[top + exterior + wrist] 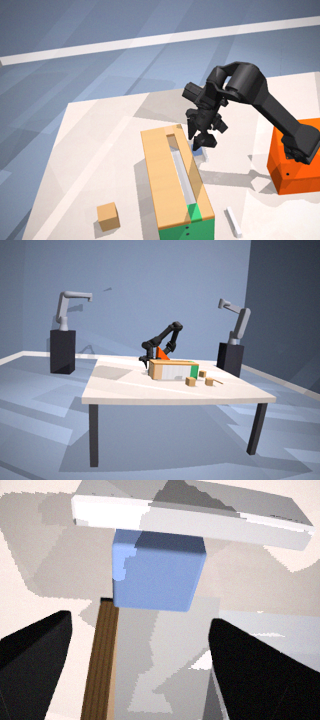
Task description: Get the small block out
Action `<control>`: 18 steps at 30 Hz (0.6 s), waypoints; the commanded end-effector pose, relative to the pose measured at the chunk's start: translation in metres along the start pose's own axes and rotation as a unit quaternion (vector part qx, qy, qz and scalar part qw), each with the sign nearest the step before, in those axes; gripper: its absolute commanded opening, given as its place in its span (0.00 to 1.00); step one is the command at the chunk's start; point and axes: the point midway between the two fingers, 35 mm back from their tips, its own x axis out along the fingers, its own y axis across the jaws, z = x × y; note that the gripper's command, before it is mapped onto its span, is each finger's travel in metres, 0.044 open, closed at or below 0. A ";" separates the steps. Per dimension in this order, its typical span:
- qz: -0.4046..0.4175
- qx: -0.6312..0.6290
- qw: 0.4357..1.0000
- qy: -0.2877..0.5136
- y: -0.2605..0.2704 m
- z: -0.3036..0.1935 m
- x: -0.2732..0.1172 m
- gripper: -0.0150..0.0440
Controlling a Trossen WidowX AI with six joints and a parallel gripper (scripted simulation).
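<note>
You're looking at the blue block (159, 574) touching a white bar (194, 510), box (170, 170) wall at lower left; gripper (202, 138) hovering, jaws partly open, gripping nothing

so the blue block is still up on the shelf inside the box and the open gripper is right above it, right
Not quite. The blue block is already out of the box, lying on the table beside it against a small white bar, as the wrist view shows. The open gripper is right above it.
</note>
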 end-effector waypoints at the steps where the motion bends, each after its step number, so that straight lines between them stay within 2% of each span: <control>1: -0.005 0.007 1.000 -0.002 -0.003 0.006 0.007 0.74; 17: -0.007 0.009 1.000 -0.001 -0.005 0.016 0.027 0.74; 18: -0.007 0.009 1.000 -0.001 -0.005 0.016 0.027 0.69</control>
